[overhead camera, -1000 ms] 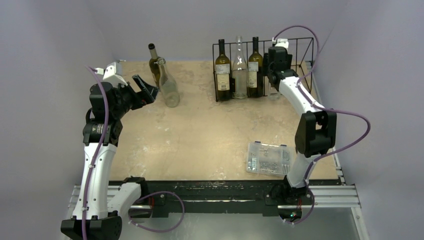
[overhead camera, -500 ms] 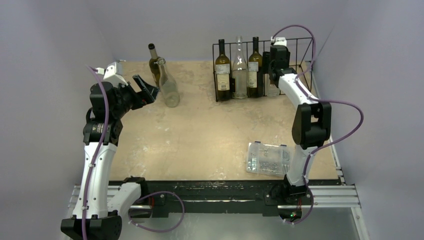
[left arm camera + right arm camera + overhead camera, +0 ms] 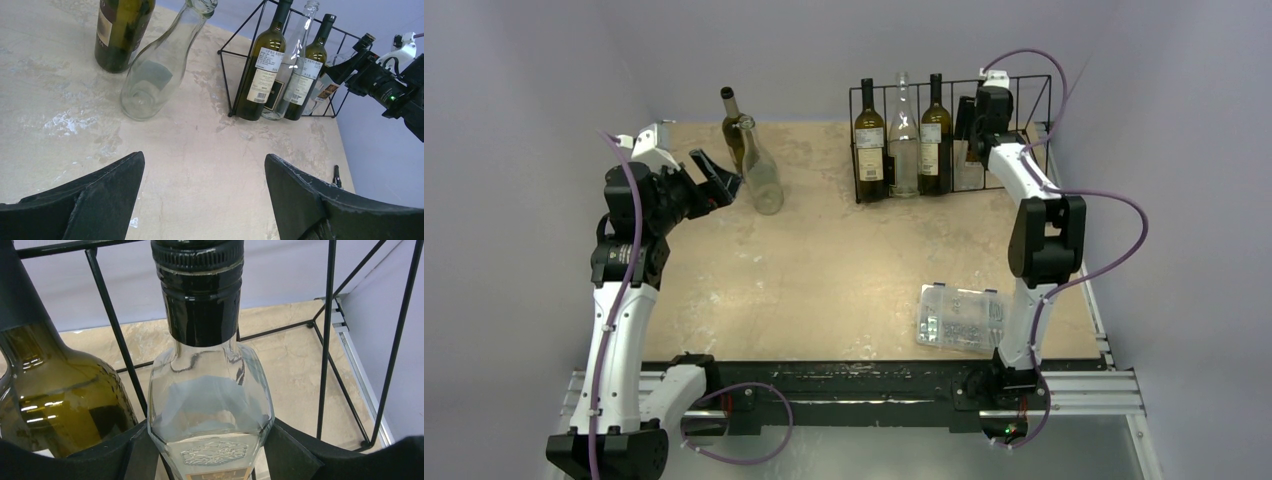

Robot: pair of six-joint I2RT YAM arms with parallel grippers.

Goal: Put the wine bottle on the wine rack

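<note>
Right gripper [image 3: 210, 455] is clamped on the clear wine bottle [image 3: 210, 390]. Both pads press on the glass just below the shoulders, one per side. Gripping the wide body rather than the neck keeps the bottle upright and stops it swinging while it passes between the bars.

The bottle is inside the wine rack [image 3: 326, 340], in the fourth slot from the left, just beside the right-hand green bottle [image 3: 935, 135]. I can't tell whether its base is seated on the rack floor or hanging just above it, since the fingers and the other bottles hide the bottom. My read: placement is nearly done, with set-down, release and a straight pull-back left. The bars run close on both sides, so the retreat needs care.

Left gripper [image 3: 202, 175] is spread wide and empty, hovering above the table [image 3: 824, 260] and facing a dark green bottle [image 3: 732, 125] and a clear bottle [image 3: 762, 170] that stand just beside each other. It looks staged for the next pick and is well apart from the rack.

Bottle look:
- clear glass, apparently empty
- angular, faceted shoulders
- short neck in a glossy black sleeve
- ribbed black screw cap
- embossed emblem on the front, with the top edge of a tan label below it

Smooth glass is slippery, so it needs firm squeeze.

The rack also holds another green bottle [image 3: 869, 140] and a tall clear bottle [image 3: 904, 135]. A parts box [image 3: 962, 317] sits near the right arm's base, out of the way.
</note>
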